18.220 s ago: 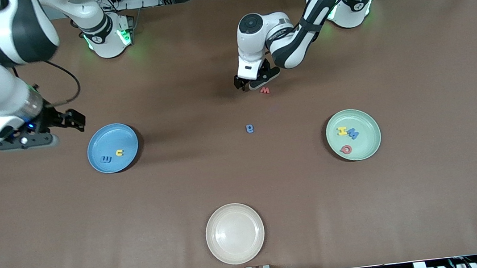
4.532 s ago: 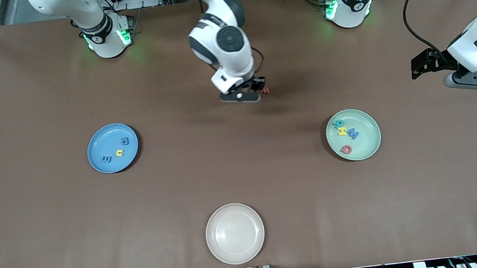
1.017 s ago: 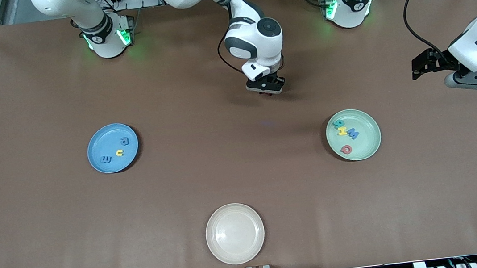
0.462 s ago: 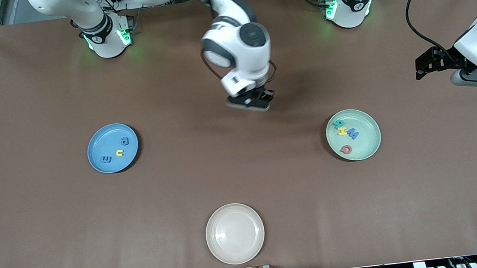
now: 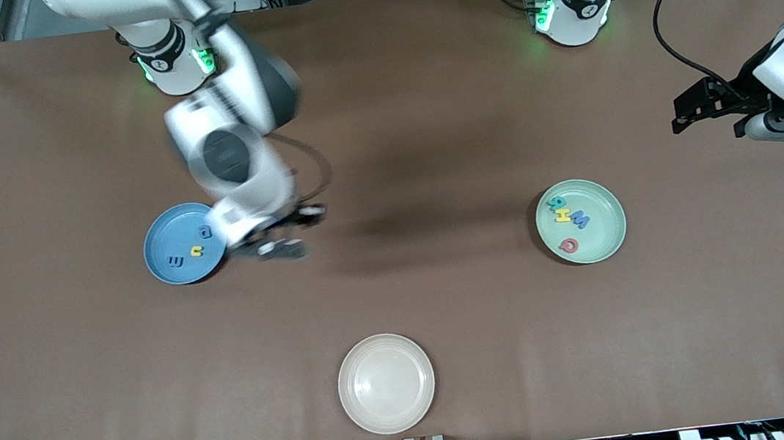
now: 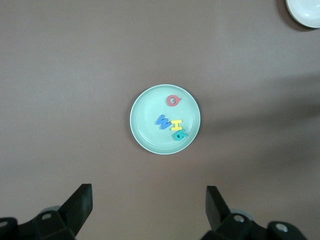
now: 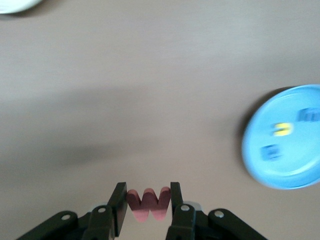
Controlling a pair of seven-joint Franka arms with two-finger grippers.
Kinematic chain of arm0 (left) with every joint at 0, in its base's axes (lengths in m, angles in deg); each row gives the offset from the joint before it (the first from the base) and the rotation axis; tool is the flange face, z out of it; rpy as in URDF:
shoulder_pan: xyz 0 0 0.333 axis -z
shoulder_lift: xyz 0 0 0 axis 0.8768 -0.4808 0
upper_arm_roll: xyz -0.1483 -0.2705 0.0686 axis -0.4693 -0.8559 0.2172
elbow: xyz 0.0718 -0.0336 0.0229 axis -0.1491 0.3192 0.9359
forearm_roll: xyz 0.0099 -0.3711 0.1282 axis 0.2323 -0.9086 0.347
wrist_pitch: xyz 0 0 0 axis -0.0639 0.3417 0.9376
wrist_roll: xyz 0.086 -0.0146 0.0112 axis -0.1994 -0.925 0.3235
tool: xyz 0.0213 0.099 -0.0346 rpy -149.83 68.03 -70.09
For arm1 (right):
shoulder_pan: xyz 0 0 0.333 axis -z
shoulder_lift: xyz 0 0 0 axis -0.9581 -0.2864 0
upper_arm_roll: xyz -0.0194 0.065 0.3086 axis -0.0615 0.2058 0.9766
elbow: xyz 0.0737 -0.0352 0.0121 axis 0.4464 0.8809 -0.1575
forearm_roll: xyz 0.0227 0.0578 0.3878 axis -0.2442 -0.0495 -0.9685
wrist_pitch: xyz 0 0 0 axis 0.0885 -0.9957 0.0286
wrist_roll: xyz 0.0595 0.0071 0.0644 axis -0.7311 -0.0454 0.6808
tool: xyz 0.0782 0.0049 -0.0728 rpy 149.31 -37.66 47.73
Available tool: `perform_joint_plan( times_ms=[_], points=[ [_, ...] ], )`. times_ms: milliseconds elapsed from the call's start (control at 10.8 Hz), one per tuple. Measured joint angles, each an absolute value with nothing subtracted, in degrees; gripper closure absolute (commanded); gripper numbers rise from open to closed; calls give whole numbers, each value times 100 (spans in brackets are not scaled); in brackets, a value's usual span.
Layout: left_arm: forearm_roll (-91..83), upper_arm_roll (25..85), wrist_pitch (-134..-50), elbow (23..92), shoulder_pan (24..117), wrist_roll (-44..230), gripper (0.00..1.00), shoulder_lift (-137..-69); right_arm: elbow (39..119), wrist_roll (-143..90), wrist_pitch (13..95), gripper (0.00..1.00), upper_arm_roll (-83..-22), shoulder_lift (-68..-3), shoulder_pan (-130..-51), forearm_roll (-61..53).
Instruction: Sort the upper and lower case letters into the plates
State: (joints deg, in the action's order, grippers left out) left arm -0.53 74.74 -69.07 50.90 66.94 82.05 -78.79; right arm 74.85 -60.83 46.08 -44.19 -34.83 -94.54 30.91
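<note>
My right gripper [image 5: 283,234] hangs over the table just beside the blue plate [image 5: 161,235], shut on a red letter w [image 7: 148,205] that sits between its fingers. That plate [image 7: 290,172] holds a blue a [image 5: 204,232], a yellow u [image 5: 197,251] and another blue letter [image 5: 176,261]. The mint green plate [image 5: 609,243] carries a teal letter [image 5: 557,203], a yellow H [image 5: 563,215], a blue M [image 5: 579,221] and a red letter [image 5: 569,245]. My left gripper [image 5: 681,115] waits open and empty above the left arm's end of the table, looking down on the mint plate [image 6: 145,102].
A cream-white plate [image 5: 386,383] with nothing in it lies near the table's edge closest to the front camera. Both arm bases stand along the opposite edge.
My right arm has swung from the table's middle toward the blue plate, carrying the red w. The left arm has moved far up and sideways.
</note>
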Motion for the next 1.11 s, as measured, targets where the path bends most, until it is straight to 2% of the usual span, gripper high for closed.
perform_joint_plan(
  times_ms=[277,462,647,740,1110],
  points=[
    [-53,7489,-6907,5038,6588,8206,0,-7874,7947,-4055,4471,100,-4371,-3468,-8176,3065],
    [-53,7468,-6907,4970,6588,8211,0,-7869,8533,-3088,4900,100,-4370,-3484,-7594,3060],
    [-53,7460,-6905,4886,6581,8213,0,-7866,9114,-2533,5428,18,-4369,-3512,-7335,3060],
    [-53,7471,-6903,4875,6559,8213,0,-7868,9308,-2473,5549,0,-4369,-3519,-7308,3060],
    [-52,7472,-6903,4821,6563,8212,0,-7867,9337,-2467,5586,0,-4411,-3385,-7306,3061]
  ],
)
